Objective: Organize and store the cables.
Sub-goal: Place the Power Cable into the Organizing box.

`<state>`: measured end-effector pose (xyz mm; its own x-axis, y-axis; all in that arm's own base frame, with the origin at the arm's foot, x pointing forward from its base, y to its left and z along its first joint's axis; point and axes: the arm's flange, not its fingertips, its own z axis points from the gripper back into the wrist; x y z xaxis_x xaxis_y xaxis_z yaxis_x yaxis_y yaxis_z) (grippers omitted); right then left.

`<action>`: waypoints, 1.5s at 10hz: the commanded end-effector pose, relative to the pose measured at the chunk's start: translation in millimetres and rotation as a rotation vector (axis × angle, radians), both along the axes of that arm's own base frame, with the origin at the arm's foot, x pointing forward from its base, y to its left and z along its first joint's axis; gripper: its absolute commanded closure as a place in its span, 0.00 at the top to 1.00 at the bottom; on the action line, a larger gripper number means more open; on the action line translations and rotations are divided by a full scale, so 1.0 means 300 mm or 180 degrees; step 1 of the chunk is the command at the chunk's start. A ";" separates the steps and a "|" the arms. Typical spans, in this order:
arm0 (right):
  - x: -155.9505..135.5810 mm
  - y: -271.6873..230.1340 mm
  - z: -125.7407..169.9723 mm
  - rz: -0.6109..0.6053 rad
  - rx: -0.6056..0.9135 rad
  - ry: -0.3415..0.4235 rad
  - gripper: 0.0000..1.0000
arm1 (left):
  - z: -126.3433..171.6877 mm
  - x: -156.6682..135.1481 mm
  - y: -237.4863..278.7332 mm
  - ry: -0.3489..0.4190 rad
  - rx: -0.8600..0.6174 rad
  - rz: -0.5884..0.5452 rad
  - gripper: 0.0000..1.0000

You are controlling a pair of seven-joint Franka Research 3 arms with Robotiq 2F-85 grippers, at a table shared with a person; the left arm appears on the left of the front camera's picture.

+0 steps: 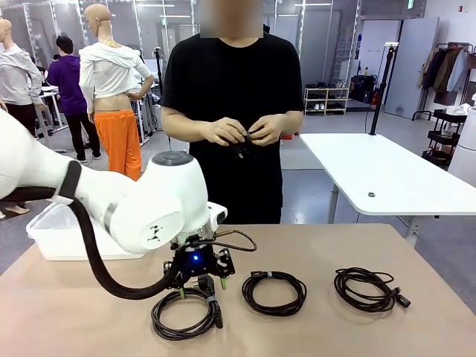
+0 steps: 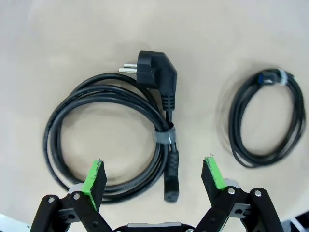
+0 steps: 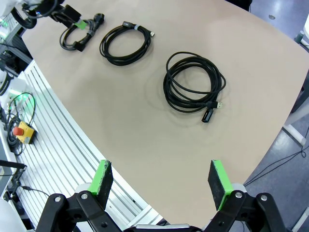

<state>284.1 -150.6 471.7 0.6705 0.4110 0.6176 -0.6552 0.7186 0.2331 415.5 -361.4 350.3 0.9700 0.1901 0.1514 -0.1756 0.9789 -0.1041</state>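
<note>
Left gripper (image 2: 154,176) hovering over left coil (image 2: 164,137), jaws wide, nothing held.
I see three black cable coils in a row on the tan table (image 1: 89,305): the left coil is a power cord with a tie band, its plug end lying between my left fingers, not touched. The middle coil (image 1: 277,312) lies just beside it, and the right coil (image 3: 167,82) is well apart. Right gripper (image 3: 161,181) is high above the table edge, jaws wide, empty. The person's hands (image 1: 242,132) hold something small and black, can't tell what. White bin (image 1: 56,238) at far left.
</note>
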 end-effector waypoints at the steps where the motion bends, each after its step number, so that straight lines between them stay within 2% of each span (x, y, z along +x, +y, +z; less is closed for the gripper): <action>1: 0.000 -0.006 -0.001 0.0020 0.0012 -0.0025 1.00 | -0.059 0.051 -0.085 0.0130 0.0104 0.0068 1.00; 5: 0.000 -0.006 -0.001 0.0020 0.0012 -0.0025 1.00 | -0.133 0.067 -0.080 0.0142 0.0109 0.0220 1.00; 6: 0.000 -0.006 -0.001 0.0020 0.0012 -0.0025 1.00 | -0.129 0.063 -0.069 0.0130 0.0117 0.0224 0.63; 7: 0.000 -0.006 -0.001 0.0020 0.0012 -0.0025 1.00 | -0.125 0.060 -0.060 0.0134 0.0138 0.0212 0.41; 8: 0.000 -0.006 -0.001 0.0020 0.0012 -0.0025 1.00 | -0.125 0.062 -0.053 0.0139 0.0143 0.0222 0.04; 9: 0.000 -0.006 -0.001 0.0020 0.0012 -0.0025 1.00 | -0.127 0.063 -0.054 0.0160 0.0140 0.0211 0.00; 11: 0.000 -0.006 -0.001 0.0020 0.0012 -0.0025 1.00 | -0.122 0.071 -0.049 0.0143 0.0140 0.0224 0.00; 12: 0.000 -0.006 -0.001 0.0020 0.0012 -0.0025 1.00 | -0.116 0.071 -0.047 0.0137 0.0139 0.0225 0.05; 13: 0.000 -0.006 -0.001 0.0020 0.0012 -0.0025 1.00 | -0.089 0.067 -0.041 0.0080 0.0148 0.0191 0.00; 14: 0.000 -0.006 -0.001 0.0020 0.0012 -0.0025 1.00 | -0.023 0.061 -0.016 -0.0043 0.0270 0.0084 0.00; 15: 0.000 -0.006 -0.001 0.0020 0.0012 -0.0025 1.00 | 0.069 0.034 0.013 -0.0014 0.0396 -0.0250 0.00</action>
<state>284.2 -150.5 471.7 0.6706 0.4110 0.6175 -0.6552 0.7186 0.2332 434.6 -367.7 340.4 0.9721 0.1819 0.1483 -0.1774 0.9832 -0.0435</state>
